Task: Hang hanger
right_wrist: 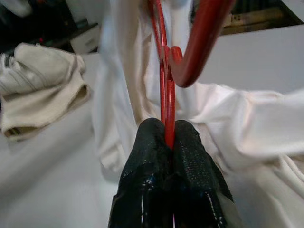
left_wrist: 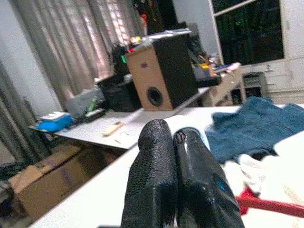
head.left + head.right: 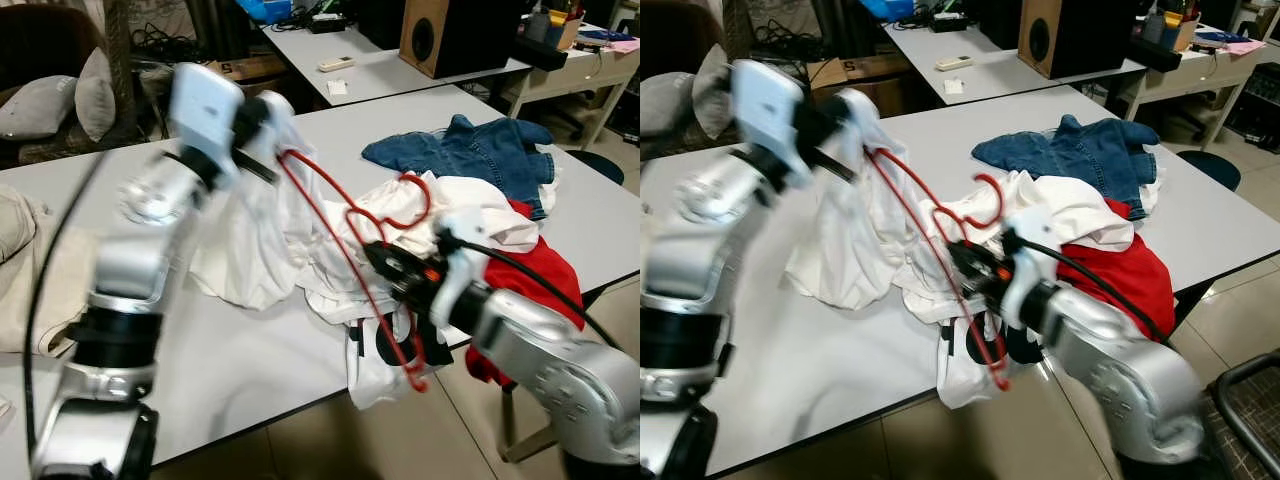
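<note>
A red wire hanger [image 3: 322, 210] runs slantwise through a white shirt [image 3: 250, 235] over the grey table [image 3: 230, 370]. Its hook [image 3: 412, 200] curls above the clothes pile. My right gripper [image 3: 385, 262] is shut on the hanger's neck; in the right wrist view the red wire [image 1: 166, 95] passes between the pressed fingertips [image 1: 154, 142]. My left gripper [image 3: 266, 120] is raised at the upper left, shut on the shirt's fabric near the hanger's top end. The left wrist view has its fingers [image 2: 156, 156] closed together, with white cloth just past the tips.
Blue jeans [image 3: 470, 150] and a red garment [image 3: 545, 270] lie on the table's right side, with more white clothes hanging over the front edge. A beige cloth [image 3: 20, 250] lies at the left. Behind stands another table with a wooden speaker [image 3: 440, 35] and a remote [image 3: 335, 63].
</note>
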